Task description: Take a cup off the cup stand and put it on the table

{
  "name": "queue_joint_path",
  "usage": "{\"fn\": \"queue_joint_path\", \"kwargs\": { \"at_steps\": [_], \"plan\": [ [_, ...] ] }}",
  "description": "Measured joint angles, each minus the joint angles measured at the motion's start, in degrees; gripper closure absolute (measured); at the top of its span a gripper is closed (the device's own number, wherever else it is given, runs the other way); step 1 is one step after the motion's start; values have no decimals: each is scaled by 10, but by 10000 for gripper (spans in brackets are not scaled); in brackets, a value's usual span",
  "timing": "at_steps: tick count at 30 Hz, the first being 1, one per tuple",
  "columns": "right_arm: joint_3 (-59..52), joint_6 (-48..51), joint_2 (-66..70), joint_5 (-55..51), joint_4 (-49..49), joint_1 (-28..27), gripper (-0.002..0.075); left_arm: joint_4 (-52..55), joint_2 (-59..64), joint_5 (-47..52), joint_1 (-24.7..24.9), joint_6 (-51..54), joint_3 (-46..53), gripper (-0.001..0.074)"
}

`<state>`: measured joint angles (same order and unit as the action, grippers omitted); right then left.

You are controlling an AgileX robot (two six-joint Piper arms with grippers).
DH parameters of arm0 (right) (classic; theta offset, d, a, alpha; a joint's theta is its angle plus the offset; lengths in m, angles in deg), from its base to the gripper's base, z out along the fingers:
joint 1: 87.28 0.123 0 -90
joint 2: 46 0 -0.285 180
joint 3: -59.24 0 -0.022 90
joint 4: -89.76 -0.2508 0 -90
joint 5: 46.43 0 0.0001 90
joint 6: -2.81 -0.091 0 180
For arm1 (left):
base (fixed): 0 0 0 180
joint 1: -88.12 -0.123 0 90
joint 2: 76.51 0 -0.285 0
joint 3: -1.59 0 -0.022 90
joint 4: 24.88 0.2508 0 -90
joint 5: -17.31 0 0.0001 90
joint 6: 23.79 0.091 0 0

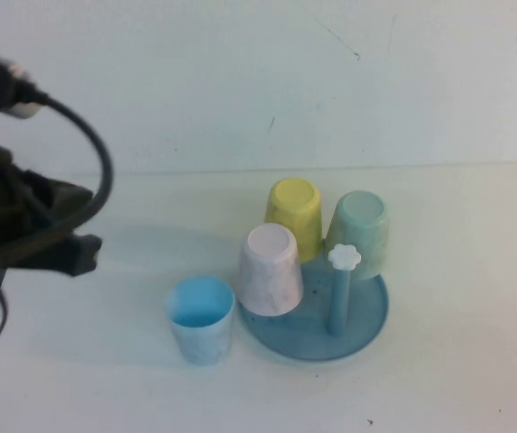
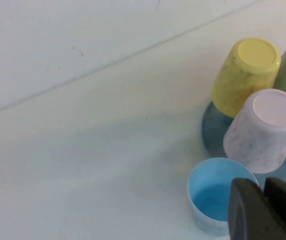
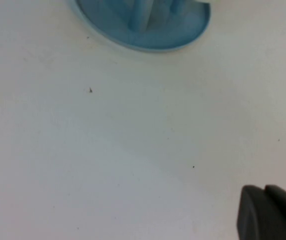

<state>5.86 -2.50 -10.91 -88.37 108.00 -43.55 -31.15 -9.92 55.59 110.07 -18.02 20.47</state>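
Note:
The light-blue cup (image 1: 201, 317) stands upright on the white table (image 1: 78, 370), mouth up, just left of the cup stand (image 1: 371, 316). In the left wrist view the cup (image 2: 215, 197) lies just beyond my fingertips, beside the stand (image 2: 212, 132). My left gripper (image 1: 85, 251) hangs to the left of the cup, apart from it, shut and empty (image 2: 263, 189). My right gripper (image 3: 265, 192) is shut and empty over bare table, near the stand's rim (image 3: 147, 42); it does not show in the high view.
On the stand, upside down on pegs, are a pink cup (image 1: 271, 269), a yellow cup (image 1: 294, 216) and a mint-green cup (image 1: 359, 233). One bare peg with a white flower cap (image 1: 343, 256) stands at the front. A wall rises behind the table.

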Motion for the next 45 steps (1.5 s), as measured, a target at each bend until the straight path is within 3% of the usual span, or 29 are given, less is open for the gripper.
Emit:
{"fn": "queue_joint_path", "kwargs": {
  "at_steps": [7, 13, 33, 45],
  "plan": [
    [-3, -2, -1, 4, -10, 0, 728, -6, -182, -41, 0, -1, 128, 696],
    [-3, -2, -1, -21, -13, 0, 728, -9, -262, -50, 0, -1, 163, 696],
    [-3, -3, -1, -32, -14, 0, 729, -11, -295, -47, -4, 0, 180, 696],
    [-3, -4, -1, -33, -14, 0, 729, -73, -483, -269, -130, 0, 389, 696]
  ]
}}
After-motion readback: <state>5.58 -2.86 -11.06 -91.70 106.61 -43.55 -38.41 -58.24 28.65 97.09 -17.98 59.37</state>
